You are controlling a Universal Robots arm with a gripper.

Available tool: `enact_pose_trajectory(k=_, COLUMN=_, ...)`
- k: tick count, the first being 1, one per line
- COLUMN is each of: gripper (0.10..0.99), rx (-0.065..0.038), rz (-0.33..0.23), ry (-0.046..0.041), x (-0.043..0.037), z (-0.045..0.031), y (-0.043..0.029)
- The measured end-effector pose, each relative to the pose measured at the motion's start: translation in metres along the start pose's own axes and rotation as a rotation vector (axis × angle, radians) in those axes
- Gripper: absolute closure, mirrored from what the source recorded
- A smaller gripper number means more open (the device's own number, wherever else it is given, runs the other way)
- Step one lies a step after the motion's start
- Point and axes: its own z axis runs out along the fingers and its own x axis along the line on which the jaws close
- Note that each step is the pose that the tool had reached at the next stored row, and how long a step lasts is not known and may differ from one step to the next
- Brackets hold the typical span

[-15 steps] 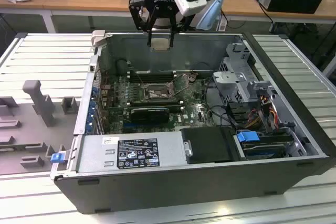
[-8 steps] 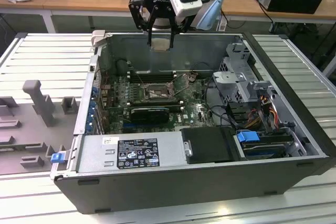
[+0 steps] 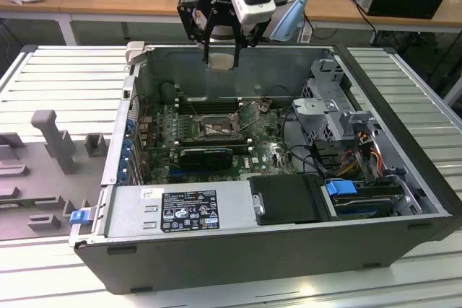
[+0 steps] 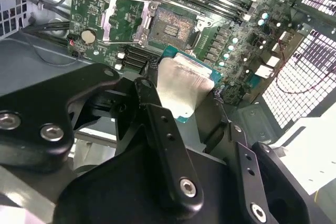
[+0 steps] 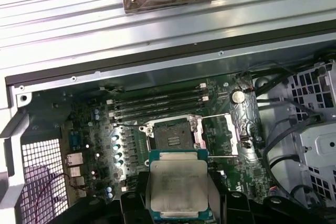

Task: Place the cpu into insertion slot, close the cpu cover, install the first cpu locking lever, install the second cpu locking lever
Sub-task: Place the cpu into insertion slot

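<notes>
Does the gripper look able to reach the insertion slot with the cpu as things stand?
Probably yes: the cpu cover stands open beside the insertion slot, leaving it bare below the gripper holding the cpu.

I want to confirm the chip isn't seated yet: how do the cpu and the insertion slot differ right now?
The cpu has a pale silver-grey metal top; the insertion slot shows a dark centre. The cpu is held in the claw, clear of the green board; the insertion slot lies on it, empty, its cpu cover swung open. Both are square.
</notes>
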Motion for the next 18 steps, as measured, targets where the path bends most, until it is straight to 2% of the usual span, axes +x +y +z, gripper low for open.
enact_pose_trajectory(k=18, gripper=0.557, rx=-0.002, rz=0.117, ry=-0.0105, x=0.0000, z=0.0002, y=0.0000)
